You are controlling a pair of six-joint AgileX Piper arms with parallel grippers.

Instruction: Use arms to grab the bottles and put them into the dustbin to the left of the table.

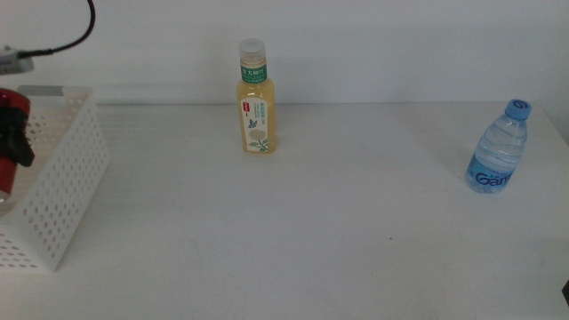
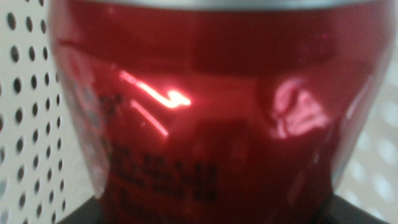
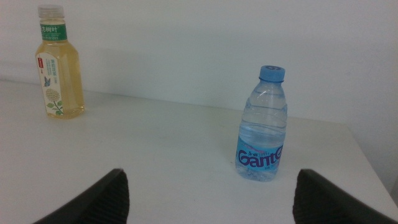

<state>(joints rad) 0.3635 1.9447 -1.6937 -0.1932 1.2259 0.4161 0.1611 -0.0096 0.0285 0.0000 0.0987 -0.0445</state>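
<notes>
The left gripper [image 1: 16, 133] is clamped on the red can [image 2: 211, 118], apparently upright, over the perforated dustbin [image 1: 67, 178]. The right gripper [image 3: 208, 199] waits, jaws apart, facing the upright water bottle [image 3: 262, 124].

We note a red metal can [image 2: 211, 118] held over the white perforated plastic dustbin [image 1: 67, 178]; the yellow tea bottle [image 1: 255, 102] and the clear blue-capped water bottle [image 1: 500, 149] stand upright, well apart, on the white table [image 1: 293, 240].
</notes>
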